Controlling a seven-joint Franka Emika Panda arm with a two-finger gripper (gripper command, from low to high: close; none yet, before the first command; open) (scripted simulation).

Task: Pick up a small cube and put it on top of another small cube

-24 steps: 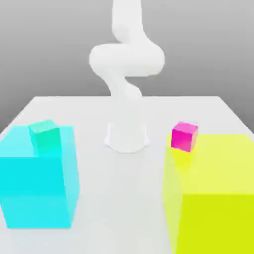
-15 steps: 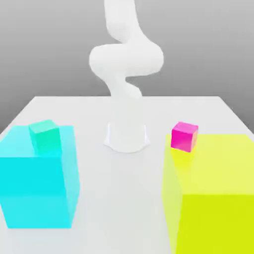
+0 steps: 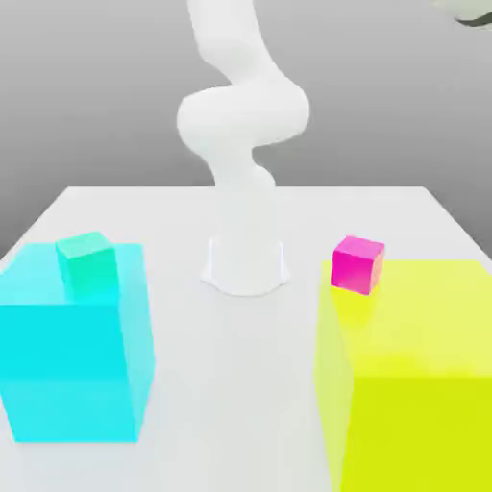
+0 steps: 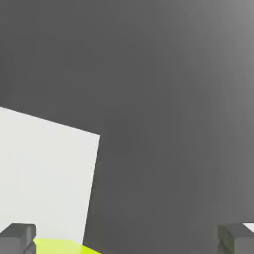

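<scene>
The small teal cube (image 3: 85,261) sits on the big cyan block (image 3: 67,375), near its front top edge, at the exterior view's left. The small cube named for picking up is in view. My gripper (image 4: 126,240) is open: in the hand view its two dark fingertips (image 4: 17,238) stand far apart with nothing between them, high over a corner of the white table (image 4: 44,173). A pale bit of the hand (image 3: 471,10) pokes into the exterior view's upper right corner, far above the cubes.
A small magenta cube (image 3: 357,263) rests on the back corner of a big yellow block (image 3: 423,384) at the exterior view's right. The arm's white base (image 3: 247,269) stands mid-table between the two big blocks. Grey floor surrounds the table (image 3: 240,384).
The arm's upper links have leaned toward the exterior view's left, and a piece of the hand has come into the upper right corner. No cube has moved.
</scene>
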